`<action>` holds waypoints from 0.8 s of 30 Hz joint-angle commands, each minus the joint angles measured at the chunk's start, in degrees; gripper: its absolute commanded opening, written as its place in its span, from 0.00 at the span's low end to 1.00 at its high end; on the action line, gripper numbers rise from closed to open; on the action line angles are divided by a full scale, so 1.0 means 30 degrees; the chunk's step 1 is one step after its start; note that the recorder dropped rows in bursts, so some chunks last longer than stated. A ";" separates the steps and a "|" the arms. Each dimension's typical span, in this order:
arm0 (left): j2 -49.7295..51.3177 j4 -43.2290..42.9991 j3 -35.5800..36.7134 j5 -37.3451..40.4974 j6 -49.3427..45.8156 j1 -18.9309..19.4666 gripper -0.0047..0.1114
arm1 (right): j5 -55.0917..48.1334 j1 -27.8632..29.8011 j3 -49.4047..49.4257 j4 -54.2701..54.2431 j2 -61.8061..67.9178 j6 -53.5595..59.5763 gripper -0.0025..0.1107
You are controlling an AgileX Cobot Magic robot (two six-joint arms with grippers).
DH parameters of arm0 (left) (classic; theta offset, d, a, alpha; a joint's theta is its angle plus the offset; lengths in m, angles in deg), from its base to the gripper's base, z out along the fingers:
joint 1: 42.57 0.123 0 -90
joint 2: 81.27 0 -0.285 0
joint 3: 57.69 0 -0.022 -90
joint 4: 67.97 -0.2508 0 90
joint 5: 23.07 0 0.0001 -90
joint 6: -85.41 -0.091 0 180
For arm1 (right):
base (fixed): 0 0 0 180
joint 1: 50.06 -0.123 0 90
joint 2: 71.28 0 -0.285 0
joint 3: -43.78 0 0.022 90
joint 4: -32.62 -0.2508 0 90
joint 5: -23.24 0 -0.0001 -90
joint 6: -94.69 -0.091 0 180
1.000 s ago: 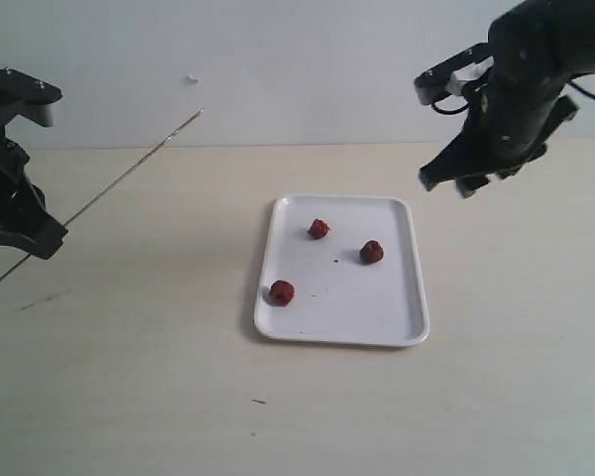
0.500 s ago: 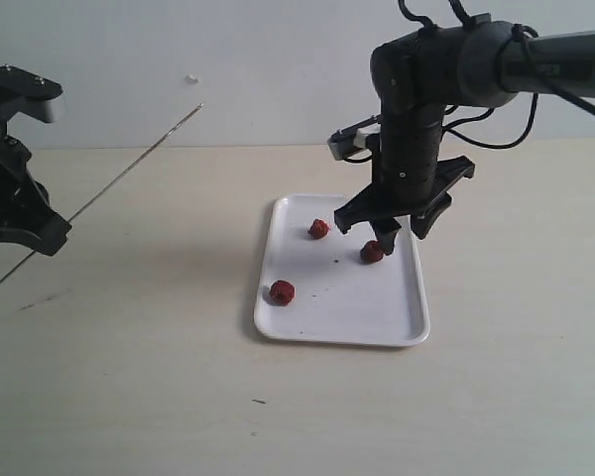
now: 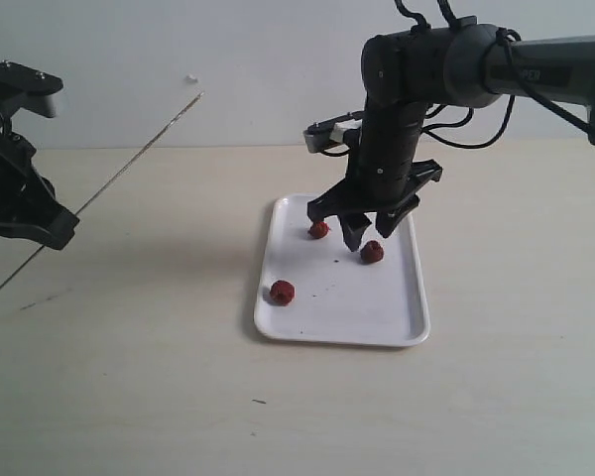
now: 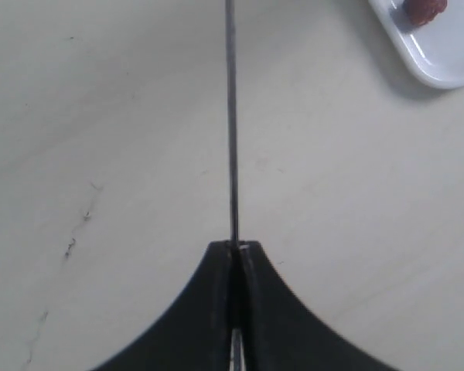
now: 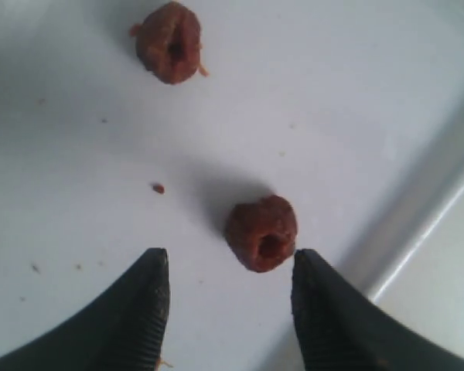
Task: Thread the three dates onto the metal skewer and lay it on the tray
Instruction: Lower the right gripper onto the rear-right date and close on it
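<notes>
Three red-brown dates lie on the white tray (image 3: 407, 317): one at the back (image 3: 319, 230), one at the right (image 3: 372, 252) and one near the left rim (image 3: 282, 292). My right gripper (image 3: 367, 236) hangs open just above the right date (image 5: 261, 233), which lies just ahead of the fingertips, closer to one finger; the back date (image 5: 168, 42) lies farther off. At the far left my left gripper (image 3: 59, 226) is shut on the thin metal skewer (image 3: 129, 167), held slanted in the air. The rod (image 4: 232, 116) runs straight out from the closed left gripper (image 4: 236, 246).
The tray rim (image 5: 425, 201) passes close beside the right gripper. Small crumbs dot the tray floor (image 5: 158, 188). A corner of the tray (image 4: 448, 62) with a date (image 4: 424, 9) shows in the left wrist view. Pale tabletop (image 3: 129, 377) surrounds the tray.
My right arm swung down from the upper right to over the tray and has edged left and lower above the right date. The left gripper and skewer barely moved.
</notes>
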 commanded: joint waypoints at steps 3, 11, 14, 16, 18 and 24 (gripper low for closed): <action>-0.0132 0.0216 0.0051 -0.0167 0.0048 0.0039 0.04 | 0.0425 0.0506 -0.0080 0.0325 0.1095 -0.0232 0.45; -0.0132 0.0216 0.0051 -0.0167 0.0048 0.0039 0.04 | 0.0533 0.0506 -0.0080 0.0000 0.1794 -0.0197 0.45; -0.0132 0.0255 0.0051 -0.0167 0.0048 0.0039 0.04 | 0.0725 0.0506 -0.0080 0.0000 0.1828 -0.0197 0.45; -0.0132 0.0255 0.0051 -0.0167 0.0048 0.0039 0.04 | 0.0951 0.0506 -0.0080 0.0000 0.1856 -0.0197 0.45; -0.0132 0.0255 0.0051 -0.0167 0.0048 0.0039 0.04 | 0.1188 0.0506 -0.0080 -0.0160 0.1921 -0.0197 0.45; -0.0132 0.0255 0.0051 -0.0167 0.0048 0.0039 0.04 | 0.1130 0.0506 -0.0080 -0.0160 0.2189 -0.0483 0.44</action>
